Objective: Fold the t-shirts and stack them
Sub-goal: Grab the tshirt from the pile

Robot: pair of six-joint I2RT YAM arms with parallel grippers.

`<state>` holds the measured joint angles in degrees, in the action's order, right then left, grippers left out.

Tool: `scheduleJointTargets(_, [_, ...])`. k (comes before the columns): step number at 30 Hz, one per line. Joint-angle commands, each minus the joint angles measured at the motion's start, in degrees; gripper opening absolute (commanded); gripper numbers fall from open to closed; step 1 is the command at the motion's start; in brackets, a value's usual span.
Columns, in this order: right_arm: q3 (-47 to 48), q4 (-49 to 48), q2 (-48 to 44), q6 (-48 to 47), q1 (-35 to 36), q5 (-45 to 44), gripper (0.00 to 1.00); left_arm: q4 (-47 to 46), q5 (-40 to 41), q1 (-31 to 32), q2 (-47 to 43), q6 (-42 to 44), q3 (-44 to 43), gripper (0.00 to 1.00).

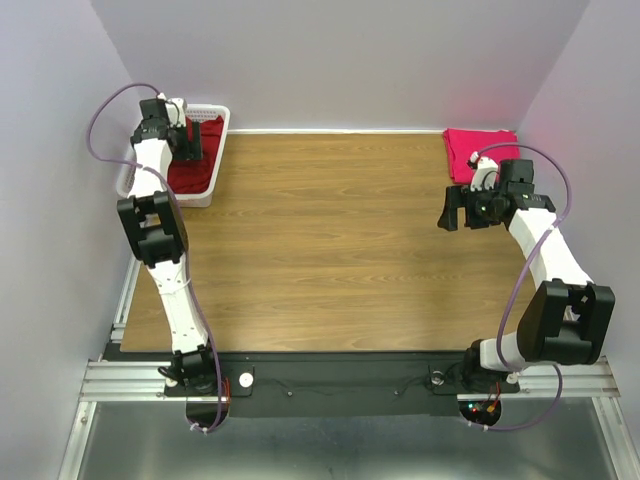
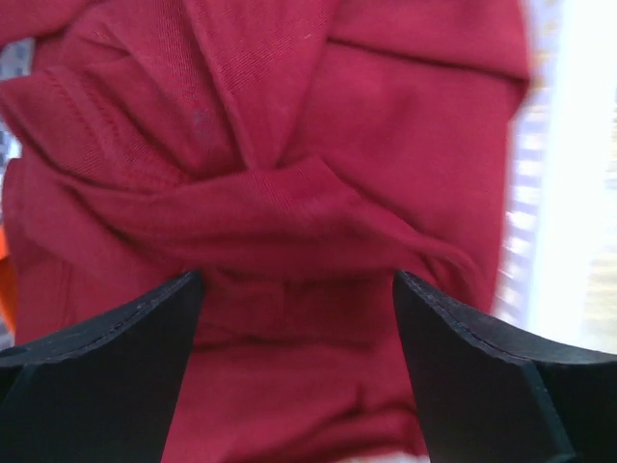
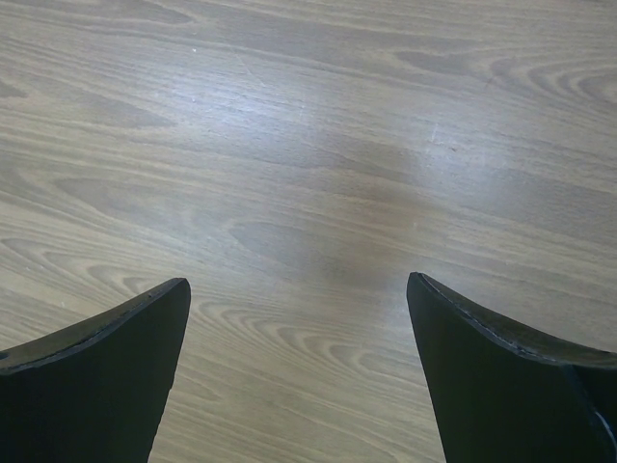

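In the far-left corner, inside the white basket (image 1: pixel 222 135), the left pincer (image 2: pixel 299 280) is held just over the crumpled dark red t-shirt (image 2: pixel 289 174). Its fingers (image 2: pixel 116 367) are spread wide either side of a bunched ridge. Nothing's gripped yet, so it looks lined up for a grab. The magenta-pink t-shirt (image 1: pixel 475 150) is laid folded at the far-right corner of the worktop (image 1: pixel 330 240), presumably as the start of the stack. The right pincer (image 3: pixel 299 285) is hung above bare wood nearby, also spread apart and empty, probably kept handy for helping with the fold.
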<state>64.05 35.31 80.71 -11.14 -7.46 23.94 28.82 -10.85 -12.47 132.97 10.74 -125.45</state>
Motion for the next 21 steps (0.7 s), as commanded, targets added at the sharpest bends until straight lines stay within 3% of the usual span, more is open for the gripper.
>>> scheduleJointTargets(1, [2.7, -2.4, -0.2, -0.7, -0.3, -1.1, 1.00, -2.4, 3.6, -0.8, 1.3, 1.9, -3.6, 0.86])
scheduleJointTargets(5, [2.8, -2.3, 0.2, -1.0, -0.3, -0.8, 1.00, -3.6, 2.4, -1.2, 1.9, 1.5, -4.3, 0.61])
scheduleJointTargets(6, [3.0, -2.4, 0.3, -1.1, -0.3, -0.6, 1.00, -3.7, 2.0, -1.2, 1.7, 1.5, -4.9, 0.48])
scheduleJointTargets(11, [3.5, -2.2, 0.4, -0.9, -0.3, 0.1, 1.00, -5.0, 0.0, -1.6, -2.9, 1.1, -5.1, 0.34])
scheduleJointTargets(13, [3.6, -2.0, 0.3, -1.0, -0.3, 0.7, 1.00, -6.1, -0.2, -1.6, -6.1, 1.2, -5.2, 0.22])
scheduleJointTargets(14, [3.6, -2.0, 0.3, -0.9, -0.4, 0.8, 1.00, -6.9, -0.1, -1.7, -7.2, 1.3, -5.2, 0.07])
scheduleJointTargets(15, [3.7, -2.0, 0.3, -0.8, -0.3, 1.0, 1.00, -7.2, -0.1, -1.7, -9.0, 1.4, -5.8, 0.00])
scheduleJointTargets(21, [4.2, -1.8, 0.2, -0.6, -0.3, 1.8, 1.00, -9.0, -3.4, -1.7, -15.8, 1.8, -8.2, 0.00])
